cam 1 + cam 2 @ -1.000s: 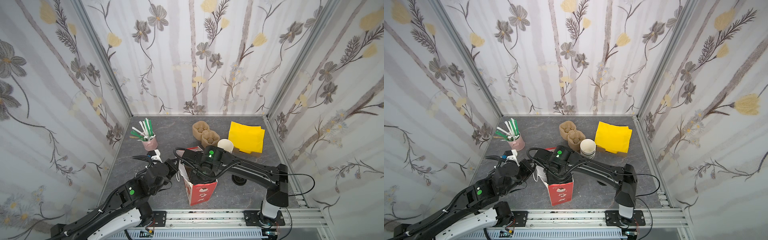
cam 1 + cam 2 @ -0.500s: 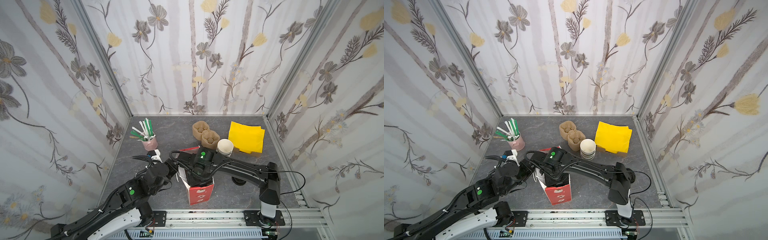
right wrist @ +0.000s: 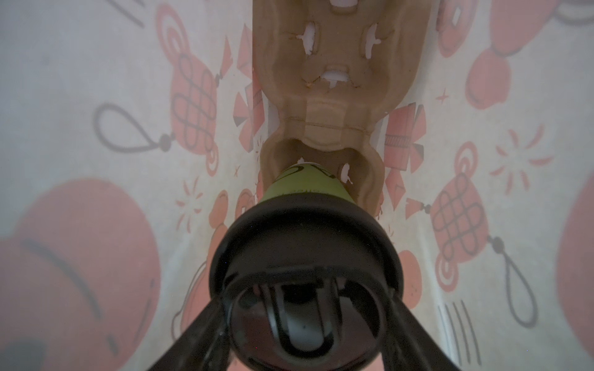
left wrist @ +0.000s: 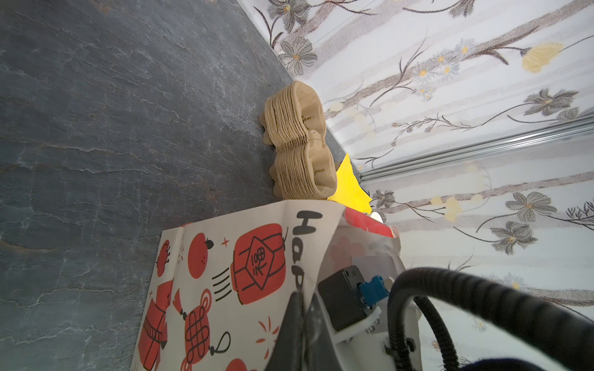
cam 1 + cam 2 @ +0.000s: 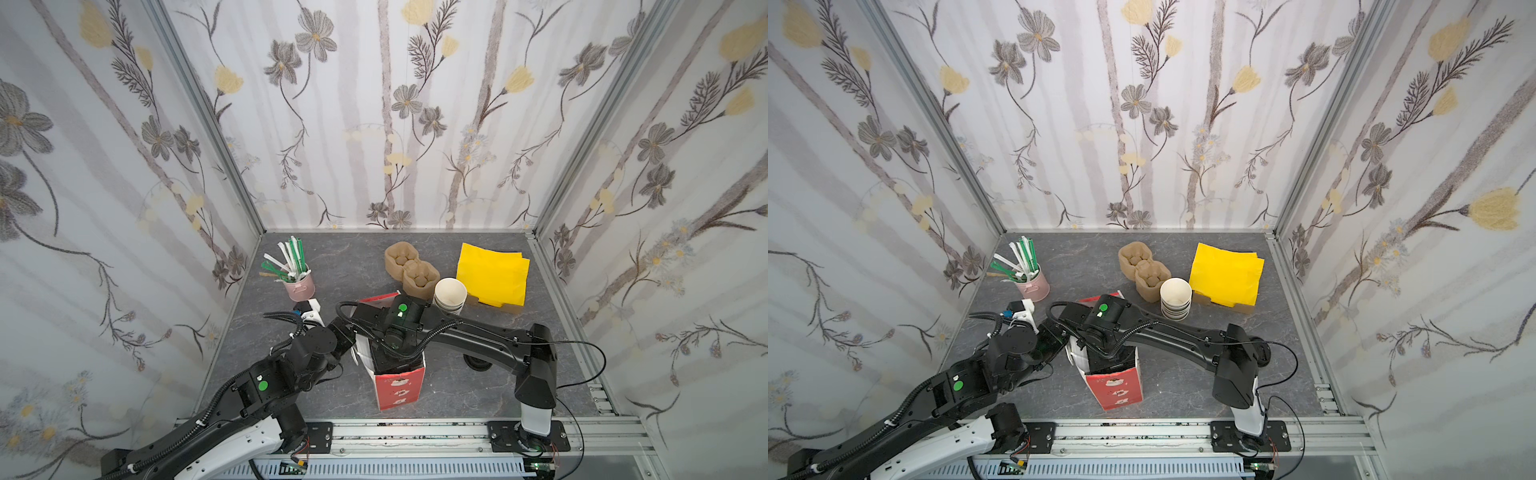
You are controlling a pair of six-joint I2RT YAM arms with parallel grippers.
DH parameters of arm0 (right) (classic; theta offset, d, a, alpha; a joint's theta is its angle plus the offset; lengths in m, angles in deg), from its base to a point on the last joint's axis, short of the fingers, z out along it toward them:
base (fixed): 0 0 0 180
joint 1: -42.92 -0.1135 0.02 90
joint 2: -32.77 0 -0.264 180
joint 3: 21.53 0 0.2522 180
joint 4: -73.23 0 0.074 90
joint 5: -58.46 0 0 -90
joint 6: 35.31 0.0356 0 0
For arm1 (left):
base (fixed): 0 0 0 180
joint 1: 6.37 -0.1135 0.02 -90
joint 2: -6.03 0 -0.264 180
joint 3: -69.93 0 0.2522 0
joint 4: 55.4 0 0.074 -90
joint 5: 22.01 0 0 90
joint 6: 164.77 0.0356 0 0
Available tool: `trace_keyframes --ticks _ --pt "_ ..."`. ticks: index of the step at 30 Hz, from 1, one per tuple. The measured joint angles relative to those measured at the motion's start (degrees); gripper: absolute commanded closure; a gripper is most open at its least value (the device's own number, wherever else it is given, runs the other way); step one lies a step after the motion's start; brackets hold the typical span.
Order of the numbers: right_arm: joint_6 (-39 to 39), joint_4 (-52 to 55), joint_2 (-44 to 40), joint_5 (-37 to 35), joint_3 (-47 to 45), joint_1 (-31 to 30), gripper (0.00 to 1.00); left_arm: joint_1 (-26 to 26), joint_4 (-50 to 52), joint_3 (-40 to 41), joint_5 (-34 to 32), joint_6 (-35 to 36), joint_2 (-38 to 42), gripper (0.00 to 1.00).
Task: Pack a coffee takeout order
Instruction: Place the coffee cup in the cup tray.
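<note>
A red-and-white printed paper bag [image 5: 401,384] [image 5: 1117,386] stands open near the table's front. My left gripper [image 4: 300,298] is shut on the bag's [image 4: 225,257] rim, pinching the paper at its left side [image 5: 354,351]. My right arm reaches down into the bag mouth, so its gripper is hidden in both top views. Inside, my right gripper [image 3: 308,298] is shut on the green cup [image 3: 305,184] at its black lid [image 3: 305,231]. The cup's base sits in the near well of a pulp carrier [image 3: 337,80] on the bag's floor.
Yellow napkins [image 5: 492,272] lie stacked at the back right. Green straws stand in a pink pot [image 5: 299,286] at the back left. A stack of pulp carriers [image 5: 409,266] and stacked lidless cups [image 5: 449,293] stand behind the bag. A loose black lid [image 5: 477,362] lies under my right arm.
My right wrist has shifted a little to the left over the bag mouth. My left jaws have closed tighter on the bag's rim.
</note>
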Motion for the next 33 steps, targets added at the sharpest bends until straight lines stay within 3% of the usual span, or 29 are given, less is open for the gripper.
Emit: trace_keyframes --ticks 17,33 --pt "2.54 1.40 -3.61 -2.73 0.52 0.24 0.43 0.00 -1.27 0.07 0.20 1.68 0.07 1.00" --pt "2.71 0.04 -0.68 -3.48 0.42 1.81 0.43 0.00 -2.47 -0.02 0.68 3.02 -0.72 1.00"
